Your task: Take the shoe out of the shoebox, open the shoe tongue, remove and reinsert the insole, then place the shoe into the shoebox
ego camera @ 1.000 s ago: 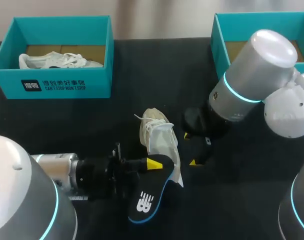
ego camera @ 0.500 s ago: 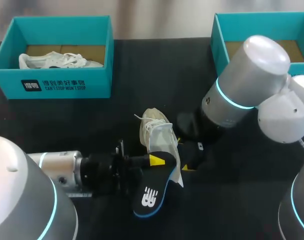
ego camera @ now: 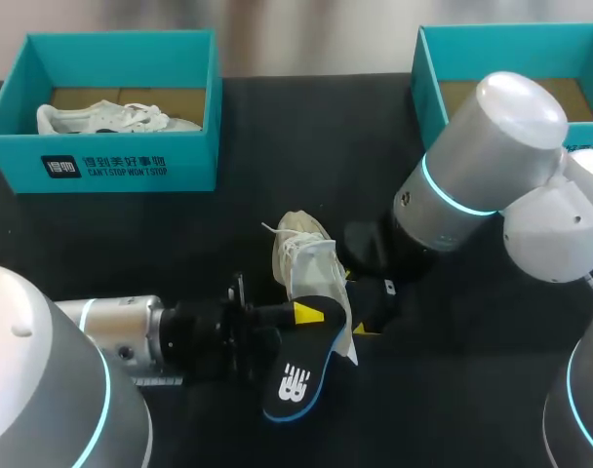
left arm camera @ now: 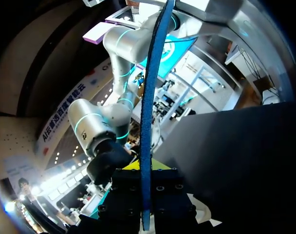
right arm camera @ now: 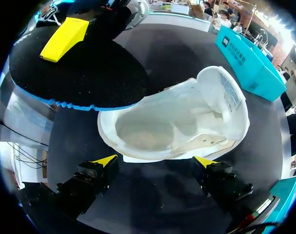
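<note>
A white shoe [ego camera: 309, 273] lies on the black table, its opening facing my right gripper [ego camera: 361, 304]. In the right wrist view the shoe [right arm camera: 187, 122] sits just ahead of the open right gripper [right arm camera: 155, 161], with both yellow tips off the same long side. My left gripper [ego camera: 301, 317] is shut on a black insole with a blue edge [ego camera: 298, 375], held beside the shoe's heel. The left wrist view shows the insole [left arm camera: 150, 97] edge-on, rising from the left gripper [left arm camera: 145, 192]. The insole [right arm camera: 84, 68] hangs beside the shoe's opening.
A teal shoebox [ego camera: 111, 166] at the back left holds another white shoe [ego camera: 111, 119]. A second teal shoebox [ego camera: 443, 68] stands at the back right, partly hidden by my right arm [ego camera: 482, 166].
My right arm has moved left, bringing its open gripper close to the shoe. The left gripper has carried the insole slightly right, toward the shoe.
</note>
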{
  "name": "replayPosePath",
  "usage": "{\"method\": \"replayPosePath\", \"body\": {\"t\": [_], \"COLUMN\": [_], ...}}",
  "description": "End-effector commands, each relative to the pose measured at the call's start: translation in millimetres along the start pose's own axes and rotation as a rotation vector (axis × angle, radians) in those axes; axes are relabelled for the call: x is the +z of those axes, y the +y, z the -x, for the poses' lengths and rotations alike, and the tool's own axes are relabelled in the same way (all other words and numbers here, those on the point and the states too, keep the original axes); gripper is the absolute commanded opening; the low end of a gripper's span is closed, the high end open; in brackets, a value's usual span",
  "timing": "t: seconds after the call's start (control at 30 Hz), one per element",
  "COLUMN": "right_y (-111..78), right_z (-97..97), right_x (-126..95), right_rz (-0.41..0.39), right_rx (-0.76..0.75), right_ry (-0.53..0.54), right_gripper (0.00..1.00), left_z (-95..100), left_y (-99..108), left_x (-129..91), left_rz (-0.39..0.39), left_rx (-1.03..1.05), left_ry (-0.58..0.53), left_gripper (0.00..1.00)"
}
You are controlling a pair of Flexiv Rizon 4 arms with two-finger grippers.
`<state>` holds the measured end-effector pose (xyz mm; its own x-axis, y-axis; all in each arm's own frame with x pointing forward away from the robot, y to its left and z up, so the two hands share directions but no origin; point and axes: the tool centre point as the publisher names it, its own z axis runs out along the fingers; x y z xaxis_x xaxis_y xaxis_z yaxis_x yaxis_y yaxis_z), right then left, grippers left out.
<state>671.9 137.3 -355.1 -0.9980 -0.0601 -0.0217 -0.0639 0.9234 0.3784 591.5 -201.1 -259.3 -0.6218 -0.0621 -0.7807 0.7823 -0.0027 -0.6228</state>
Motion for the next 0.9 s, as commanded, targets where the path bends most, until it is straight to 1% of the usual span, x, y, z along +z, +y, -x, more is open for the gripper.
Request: {"method": "replayPosePath", "body": {"t": [0.03, 0.17, 0.3, 0.47, 0.57, 0.63, 0.67, 0.77, 0.9], "right_y": [0.7, 0.7, 0.7, 0.7, 0.7, 0.7, 0.7, 0.7, 0.7], "right_z": [-1.2, -1.2, -1.2, -1.2, -1.2, -1.2, -1.2, -1.2, -1.2], "right_x": [1.1, 1.1, 1.1, 1.1, 1.1, 1.1, 1.1, 1.1, 1.1], "right_rz": [-0.002, -0.002, -0.002, -0.002, -0.002, -0.002, -0.002, -0.002, -0.002], "right_rx": [0.000, 0.000, 0.000, 0.000, 0.000, 0.000, 0.000, 0.000, 0.000], "right_ry": [-0.003, -0.003, -0.003, -0.003, -0.003, -0.003, -0.003, -0.003, -0.003], "right_gripper": [1.00, 1.00, 1.00, 1.00, 1.00, 1.00, 1.00, 1.00, 1.00], "left_z": [3.8, 13.7, 17.5, 10.1, 5.6, 4.5, 3.8, 3.6, 3.9], "left_y": [-1.5, 4.5, 7.1, 7.5, 11.9, 12.9, 12.8, 8.3, 6.0], "left_x": [5.8, 6.6, 4.5, -1.6, -3.4, -3.5, -2.5, 3.8, 12.9], "left_rz": [0.021, 0.064, 0.095, 0.102, 0.111, 0.102, 0.083, 0.055, 0.044], "left_rx": [-0.042, -0.127, -0.175, -0.236, -0.251, -0.268, -0.272, -0.272, -0.268], "left_ry": [0.016, 0.024, 0.026, 0.048, 0.045, 0.036, 0.037, 0.048, 0.063], "left_gripper": [0.00, 0.00, 0.00, 0.00, 0.00, 0.00, 0.00, 0.00, 0.00]}}
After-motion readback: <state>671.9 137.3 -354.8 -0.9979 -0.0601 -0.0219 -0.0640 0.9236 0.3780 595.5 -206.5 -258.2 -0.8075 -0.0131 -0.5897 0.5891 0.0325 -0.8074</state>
